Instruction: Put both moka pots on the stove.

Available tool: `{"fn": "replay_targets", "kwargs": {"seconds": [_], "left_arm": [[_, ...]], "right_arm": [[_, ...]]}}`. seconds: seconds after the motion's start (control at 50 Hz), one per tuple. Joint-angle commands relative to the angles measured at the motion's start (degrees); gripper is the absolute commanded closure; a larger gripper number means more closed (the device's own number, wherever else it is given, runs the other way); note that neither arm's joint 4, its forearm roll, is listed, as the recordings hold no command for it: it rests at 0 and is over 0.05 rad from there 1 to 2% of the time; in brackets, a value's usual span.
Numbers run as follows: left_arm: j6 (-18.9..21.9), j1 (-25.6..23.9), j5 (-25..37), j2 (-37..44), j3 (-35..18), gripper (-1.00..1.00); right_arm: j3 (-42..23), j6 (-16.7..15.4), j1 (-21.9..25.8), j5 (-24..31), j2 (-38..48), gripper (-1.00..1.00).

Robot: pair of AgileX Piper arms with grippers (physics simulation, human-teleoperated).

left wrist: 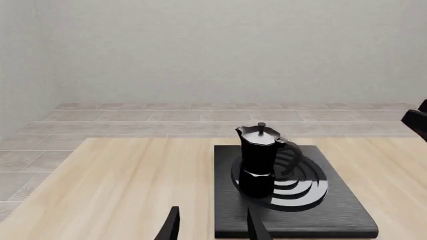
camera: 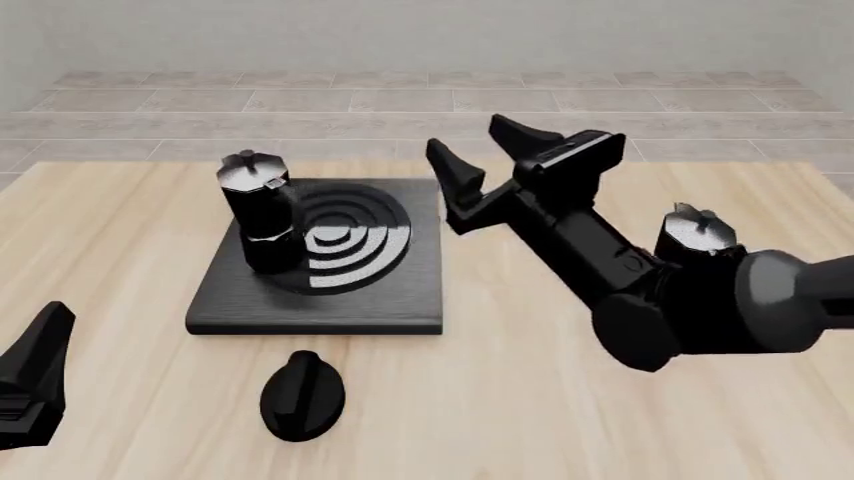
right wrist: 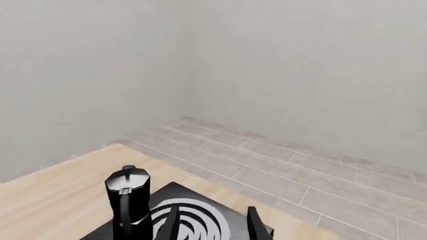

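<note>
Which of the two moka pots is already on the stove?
The left moka pot, standing on the stove; the other pot stands behind the right arm, off it.

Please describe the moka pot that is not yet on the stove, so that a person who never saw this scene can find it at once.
Start at the black stove left of centre on the wooden table, then look far to its right, past the raised right arm. Just behind that arm stands the moka pot. Unlike its twin on the stove, it stands on the bare wood, mostly hidden, with only its grey lid and knob showing.
</note>
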Motion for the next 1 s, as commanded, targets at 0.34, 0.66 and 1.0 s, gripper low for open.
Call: {"fn": "replay_targets", "kwargs": {"seconds": [0.34, 0.66, 1.0], "left_arm": [[0.0, 0.0, 0.0, 0.0, 0.0, -1.00], [0.0, 0.0, 0.0, 0.0, 0.0, -1.00], [0.0, 0.0, 0.0, 0.0, 0.0, -1.00]], "right_arm": [[12.5, 1.3, -9.5, 4.2, -13.1, -1.00], [17.4, 0.2, -15.3, 8.2, -22.7, -1.00], [23.2, 0.0, -21.3, 19.8, -38.7, -1.00]]}}
